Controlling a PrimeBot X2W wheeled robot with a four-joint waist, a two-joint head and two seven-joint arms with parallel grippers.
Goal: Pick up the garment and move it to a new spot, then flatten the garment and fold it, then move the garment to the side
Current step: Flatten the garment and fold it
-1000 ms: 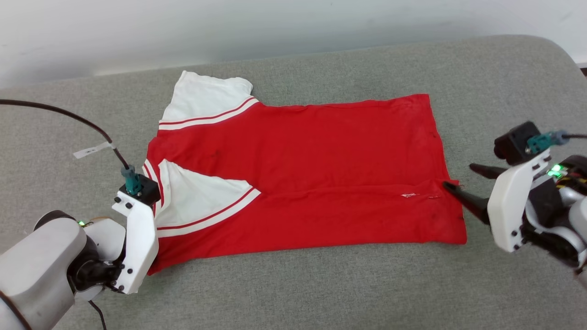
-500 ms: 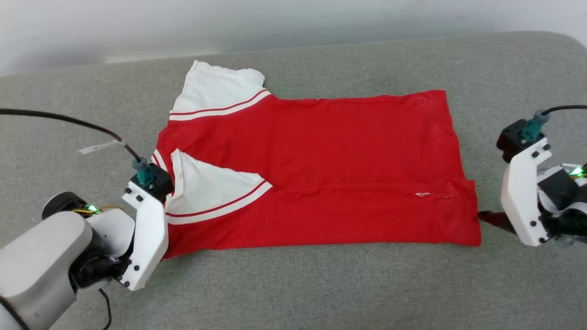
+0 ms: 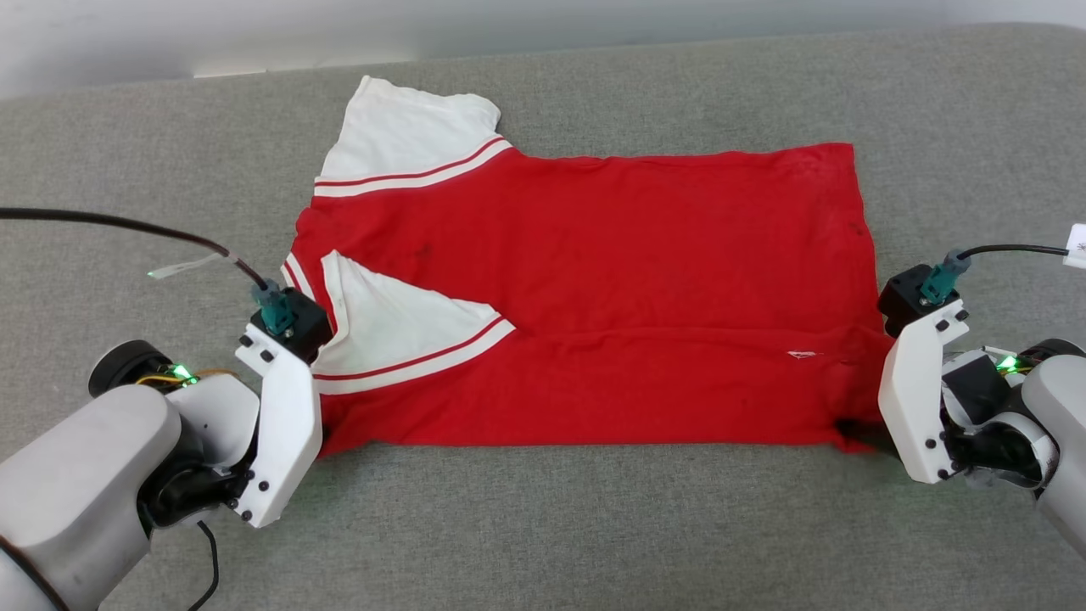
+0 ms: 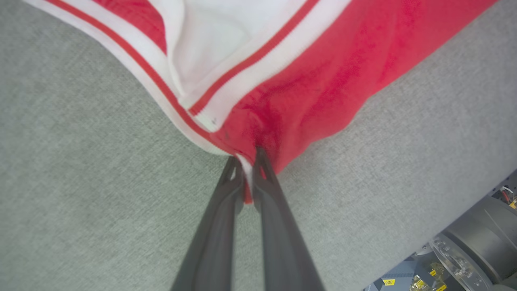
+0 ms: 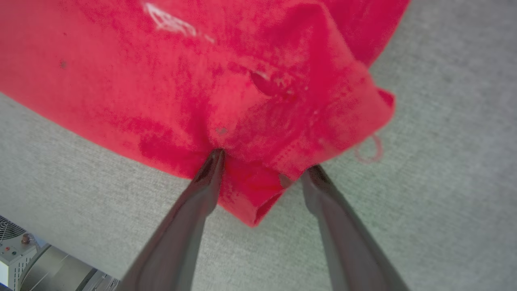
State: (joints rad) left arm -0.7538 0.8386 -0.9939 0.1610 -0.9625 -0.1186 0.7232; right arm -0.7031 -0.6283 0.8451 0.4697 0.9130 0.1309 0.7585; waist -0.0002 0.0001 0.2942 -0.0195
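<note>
The garment lies spread on the grey surface, plain red face up, collar end to the left. One white sleeve sticks out at the far left, and the other is folded in over the body. A near strip is folded over along a crease. My left gripper is shut on the garment's near-left corner, by the striped trim. My right gripper is open, with a finger on either side of the bunched near-right hem corner.
The grey fabric surface has free room in front of and to the right of the garment. A pale wall runs behind. The left arm's black cable arcs over the left side. The surface's near edge and machinery show below.
The head camera has tilted, shifting the picture. My right gripper has come down and in to the near-right corner, which now sits between its fingers. My left gripper keeps its hold.
</note>
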